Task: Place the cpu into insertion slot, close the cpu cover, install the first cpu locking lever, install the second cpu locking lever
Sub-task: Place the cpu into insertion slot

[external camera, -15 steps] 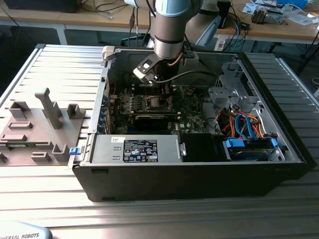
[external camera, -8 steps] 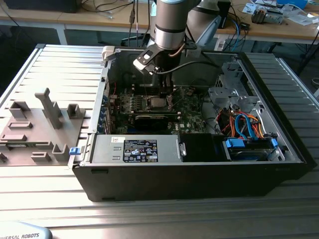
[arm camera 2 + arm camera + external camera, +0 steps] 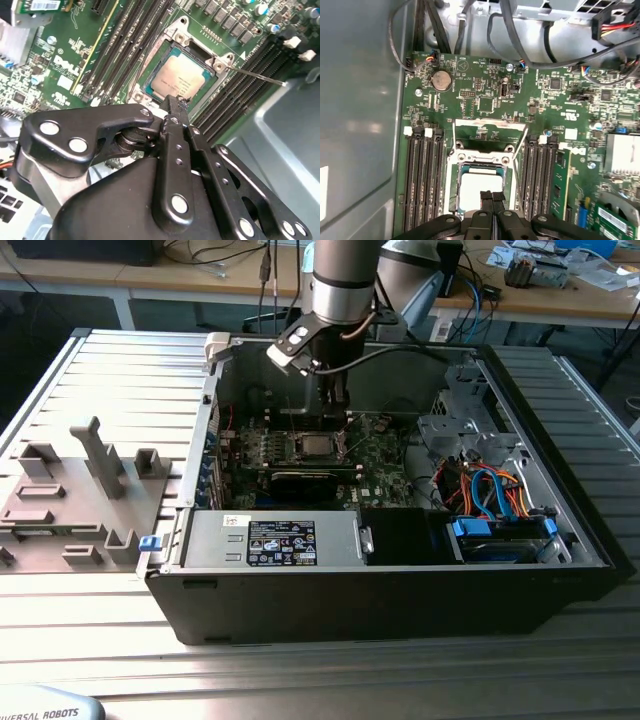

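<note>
1. Two fingers of the gripper [image 3: 176, 102] are pressed together with nothing visible between them. Their tips hang just over one edge of the cpu [image 3: 182, 75].
2. The cpu lies flat in the insertion slot [image 3: 218, 64], silvery top up.
3. In the first wrist view the cpu cover [image 3: 490, 123] stands swung open on the side of the slot away from the gripper. A thin locking lever [image 3: 260, 77] juts out beside the slot.
4. By its looks the chip is light, stiff and smooth, likely delicate underneath, and best held by its edges. The cover seems thin, springy metal, best pushed on its frame.
</note>
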